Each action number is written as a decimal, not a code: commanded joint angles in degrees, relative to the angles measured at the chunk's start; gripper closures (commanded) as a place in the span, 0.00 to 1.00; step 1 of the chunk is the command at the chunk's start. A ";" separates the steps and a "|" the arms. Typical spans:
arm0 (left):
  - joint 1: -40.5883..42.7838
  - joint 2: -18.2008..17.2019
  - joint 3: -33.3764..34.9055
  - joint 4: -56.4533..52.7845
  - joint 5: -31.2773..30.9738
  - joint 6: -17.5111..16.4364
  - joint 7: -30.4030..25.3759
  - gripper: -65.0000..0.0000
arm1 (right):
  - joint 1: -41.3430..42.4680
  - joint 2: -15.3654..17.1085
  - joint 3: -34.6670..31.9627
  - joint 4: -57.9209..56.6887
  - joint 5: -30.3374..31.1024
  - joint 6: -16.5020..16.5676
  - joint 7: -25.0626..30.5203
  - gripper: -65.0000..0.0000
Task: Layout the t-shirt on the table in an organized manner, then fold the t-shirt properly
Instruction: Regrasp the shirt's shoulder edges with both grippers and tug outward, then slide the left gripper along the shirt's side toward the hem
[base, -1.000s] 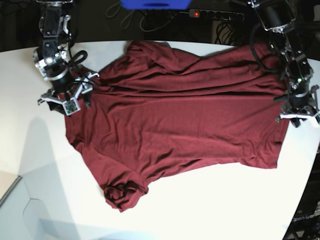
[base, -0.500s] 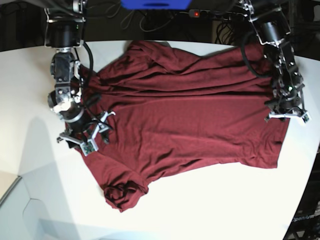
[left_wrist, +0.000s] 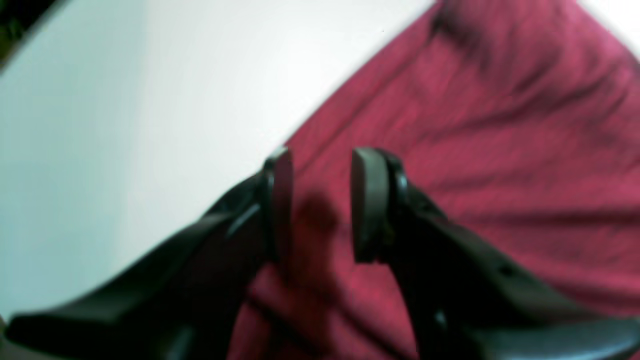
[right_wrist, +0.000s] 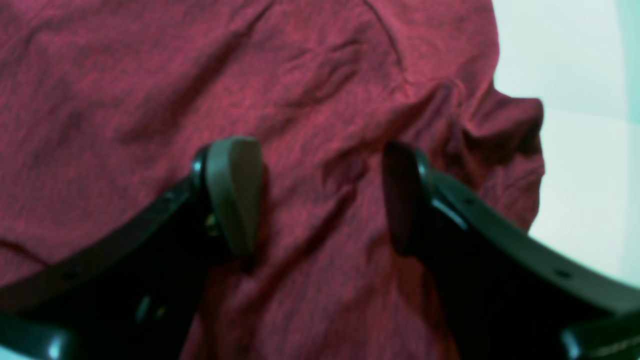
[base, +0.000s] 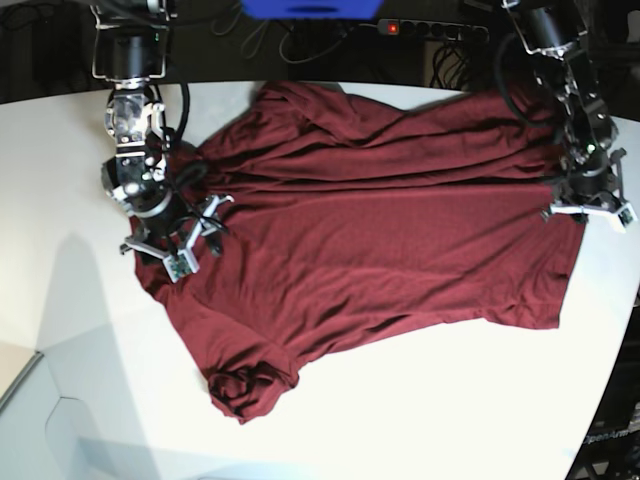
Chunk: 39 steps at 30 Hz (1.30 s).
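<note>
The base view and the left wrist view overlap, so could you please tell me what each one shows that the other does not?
Only the base view shows the whole t-shirt, its bunched sleeve, the right claw and a power strip. Only the left wrist view shows the left claw up close, its pads apart over the cloth beside the shirt's edge. Both show the shirt, the white table and the left claw.

left wrist view is blurring heavily: t-shirt (left_wrist: 490, 150) weave unreadable, worktop (left_wrist: 125, 100) smearing white. Left end effector (left_wrist: 320, 205) fingers are running off the bottom edge. Base view: right arm is hiding the shirt's edge there.
</note>
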 joint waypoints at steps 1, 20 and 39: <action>-1.29 -0.88 -0.17 2.42 -0.15 -0.03 -1.59 0.70 | -0.38 0.33 -0.01 0.94 -0.29 -0.24 -0.41 0.41; -22.39 -3.52 0.36 -14.46 0.29 -0.03 -2.03 0.39 | -6.19 0.50 0.26 10.52 -0.38 -0.24 -0.41 0.41; -34.34 -6.07 15.04 -40.13 0.29 -0.03 -16.19 0.37 | -6.19 0.33 0.08 10.34 -0.38 -0.24 -0.41 0.41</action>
